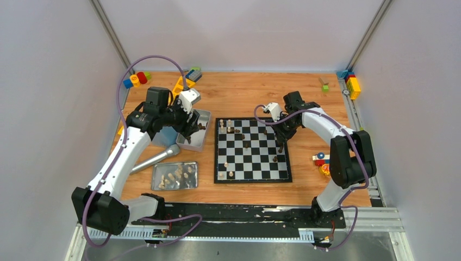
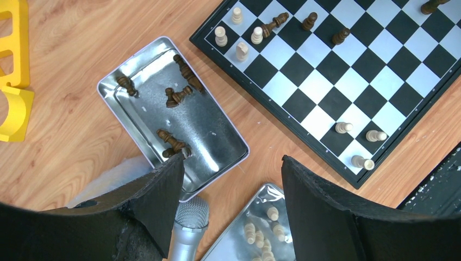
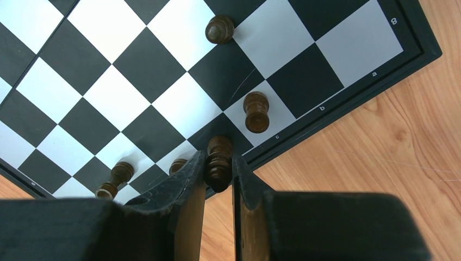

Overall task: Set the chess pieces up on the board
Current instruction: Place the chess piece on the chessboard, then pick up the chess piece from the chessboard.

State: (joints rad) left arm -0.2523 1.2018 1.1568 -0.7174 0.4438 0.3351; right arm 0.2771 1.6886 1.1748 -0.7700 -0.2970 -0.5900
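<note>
Board (image 1: 255, 163) lies flat, mostly bare: a few cream pieces (image 2: 220, 36) bunched in two corners, dark pieces (image 2: 341, 36) scattered, one held dark piece (image 3: 218, 163) pinched by the right fingers (image 3: 185, 185) at the edge. The rest lie toppled, dark in the far tray (image 2: 212, 130), cream in the near tray (image 2: 258, 198).

The top camera looks steeply down from behind; both wrist cameras face down close, sharing the board (image 1: 255, 168).

The board (image 1: 255, 157) lies on the table (image 1: 239, 92) with chess pieces (image 2: 239, 50) on it, while to its left sit a far tray (image 2: 201, 125) and a near tray (image 2: 261, 198), each holding pieces, with a microphone (image 1: 156, 158) between them.
</note>
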